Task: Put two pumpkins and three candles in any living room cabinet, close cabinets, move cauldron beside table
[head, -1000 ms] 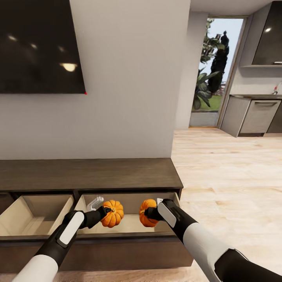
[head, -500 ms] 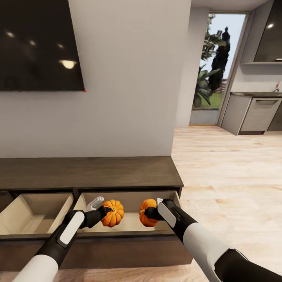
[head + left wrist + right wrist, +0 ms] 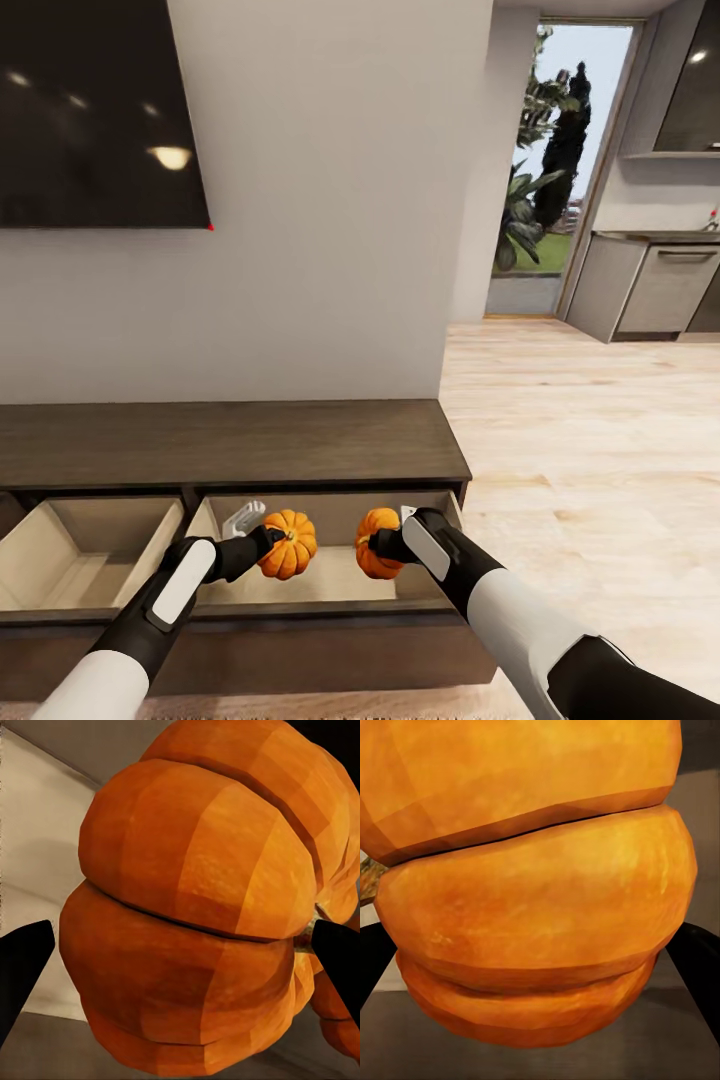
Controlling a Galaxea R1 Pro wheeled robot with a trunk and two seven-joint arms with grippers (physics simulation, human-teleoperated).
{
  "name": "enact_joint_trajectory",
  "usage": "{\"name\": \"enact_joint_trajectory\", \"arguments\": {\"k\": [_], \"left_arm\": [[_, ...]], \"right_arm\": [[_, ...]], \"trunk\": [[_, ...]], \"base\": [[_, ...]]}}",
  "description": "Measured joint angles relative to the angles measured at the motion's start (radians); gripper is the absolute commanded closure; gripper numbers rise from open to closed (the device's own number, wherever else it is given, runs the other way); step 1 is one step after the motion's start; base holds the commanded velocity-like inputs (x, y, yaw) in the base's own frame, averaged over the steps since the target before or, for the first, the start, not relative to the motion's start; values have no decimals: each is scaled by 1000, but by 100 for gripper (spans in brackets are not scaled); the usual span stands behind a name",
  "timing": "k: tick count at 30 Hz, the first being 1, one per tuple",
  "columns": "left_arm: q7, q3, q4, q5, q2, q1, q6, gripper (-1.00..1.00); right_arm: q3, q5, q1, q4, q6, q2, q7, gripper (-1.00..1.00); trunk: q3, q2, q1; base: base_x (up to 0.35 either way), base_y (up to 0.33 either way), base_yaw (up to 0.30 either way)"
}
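Two orange ribbed pumpkins hang over the open right drawer (image 3: 330, 590) of the dark-brown cabinet (image 3: 230, 440). My left gripper (image 3: 268, 545) is shut on the left pumpkin (image 3: 288, 545), which looms large between the dark fingertips (image 3: 22, 960) in the left wrist view as pumpkin (image 3: 195, 907). My right gripper (image 3: 378, 545) is shut on the right pumpkin (image 3: 376, 542), seen close up in the right wrist view as pumpkin (image 3: 532, 885). Both pumpkins sit side by side, a small gap apart, above the drawer's pale interior.
A second drawer (image 3: 90, 560) stands open to the left. A small white part of my left gripper shows over the right drawer's back left corner. A dark TV (image 3: 95, 110) hangs on the wall above. Wood floor (image 3: 580, 450) stretches right toward grey kitchen units (image 3: 660, 290).
The whole head view has shifted slightly, so the camera moved. Both grippers and their pumpkins keep the same places over the drawer.
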Motion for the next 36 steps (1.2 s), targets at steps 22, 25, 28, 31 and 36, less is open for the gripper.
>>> {"name": "enact_joint_trajectory", "arguments": {"k": [22,25,28,31,36], "left_arm": [[232,-9,-71,7,-17,0,13,100],[257,-11,-73,5,-24,0,13,100],[265,-23,-85,6,-26,0,12,100],[269,-38,-90,-17,-26,0,14,100],[268,-42,-91,-42,-29,0,13,100]], "right_arm": [[5,1,0,-4,-7,1,0,100],[6,11,0,-6,-7,2,0,100],[6,37,0,-10,-11,5,0,100],[6,52,0,-11,-17,15,0,100],[6,61,0,-11,-25,20,1,100]], "trunk": [[-31,-2,3],[-31,-2,3],[-31,-2,3],[-43,-3,5],[-46,-3,5]], "base": [[0,0,0],[0,0,0],[0,0,0],[0,0,0],[0,0,0]]}}
